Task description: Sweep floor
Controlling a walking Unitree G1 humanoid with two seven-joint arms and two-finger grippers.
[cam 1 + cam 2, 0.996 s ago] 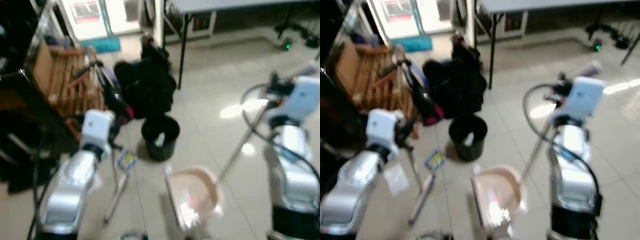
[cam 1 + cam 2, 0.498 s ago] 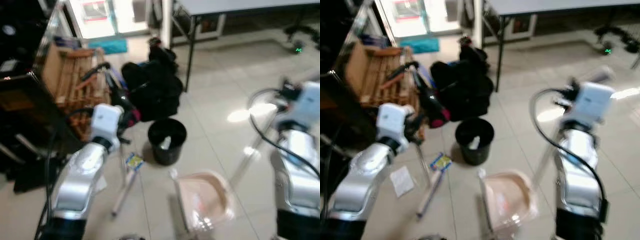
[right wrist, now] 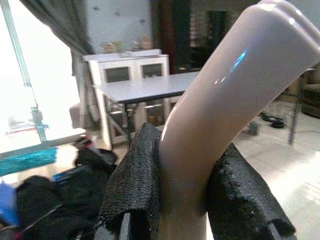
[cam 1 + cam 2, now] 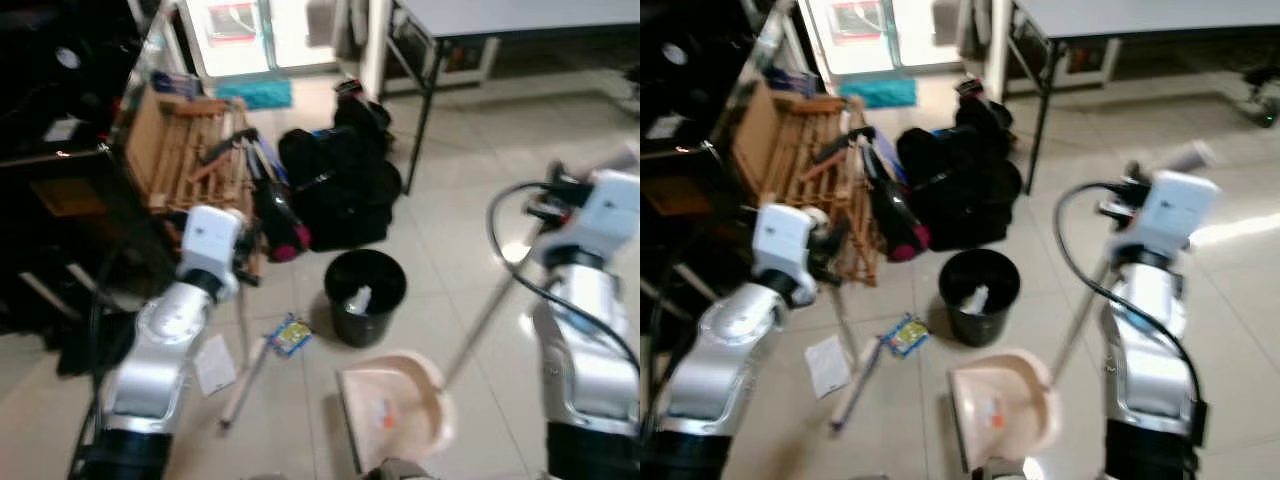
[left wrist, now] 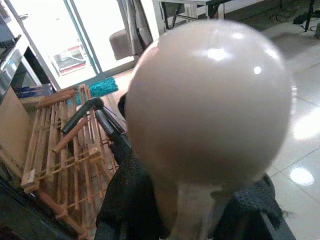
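My left gripper [image 4: 241,264] is shut on the thin broom handle [image 4: 243,320], whose rounded beige top [image 5: 207,100] sits between the black padded fingers [image 5: 125,205]. The broom head [image 4: 243,385] rests on the tiles beside a white paper scrap [image 4: 213,363] and a blue-and-yellow wrapper [image 4: 290,335]. My right gripper [image 4: 556,197] is shut on the long beige dustpan handle [image 3: 215,110], which slants down to the dustpan [image 4: 395,412] on the floor. A small orange bit lies inside the pan.
A black bin [image 4: 365,296] holding white rubbish stands just beyond the dustpan. Behind it lie black bags [image 4: 340,185], a wooden rack [image 4: 185,150] and a dark cabinet [image 4: 60,200]. A table with black legs [image 4: 420,90] stands at the back right.
The head camera has swung left, so the whole scene sits further right in view and is sharper. Both grippers keep their hold on broom and dustpan handle.
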